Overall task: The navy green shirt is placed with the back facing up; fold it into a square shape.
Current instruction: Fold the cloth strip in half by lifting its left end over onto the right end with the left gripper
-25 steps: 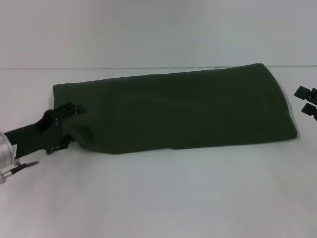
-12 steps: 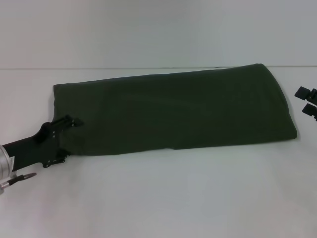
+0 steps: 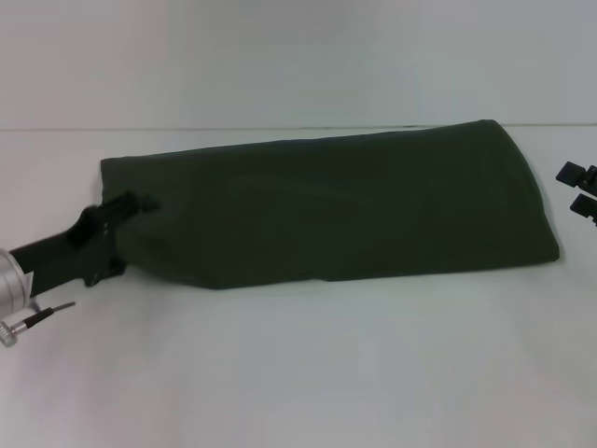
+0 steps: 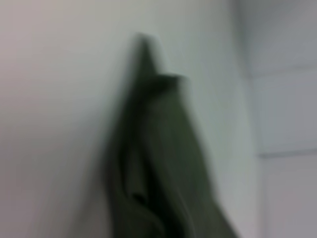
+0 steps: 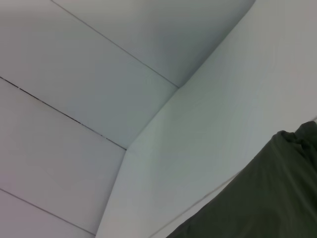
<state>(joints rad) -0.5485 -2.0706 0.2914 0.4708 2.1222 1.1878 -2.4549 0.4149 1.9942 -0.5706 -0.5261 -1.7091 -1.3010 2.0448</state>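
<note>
1. Shirt (image 3: pixel 345 207): dark olive green, folded into a long band lying flat across the middle of the white table (image 3: pixel 308 373). In the head view its wider end points toward the robot's right and its narrower end toward the left. Only a plain side shows, with no lettering visible. The near edge has a small step partway along.

2. Shirt, left wrist view (image 4: pixel 158 173): seen lengthwise and blurred, running away from the camera to a narrow point. A raised fold or wrinkle stands up close to the camera, a detail the head view does not show.

3. Shirt, right wrist view (image 5: pixel 267 198): only one end shows, low in a corner of the picture, with a small bunched bit of cloth at its edge.

4. Left gripper (image 3: pixel 131 238): black, at the shirt's narrow left end. One finger (image 3: pixel 126 203) lies on top of the cloth and the other is low at the near corner, so the jaws look spread across that corner. They are open and do not pinch the cloth.

5. Right gripper (image 3: pixel 580 191): at the right edge of the head view, just beside the shirt's wide end and apart from it. Two black fingers show with a gap between them, holding nothing.

6. Wall (image 5: pixel 99 99): pale panels with thin seams, meeting the table behind the shirt.
</note>
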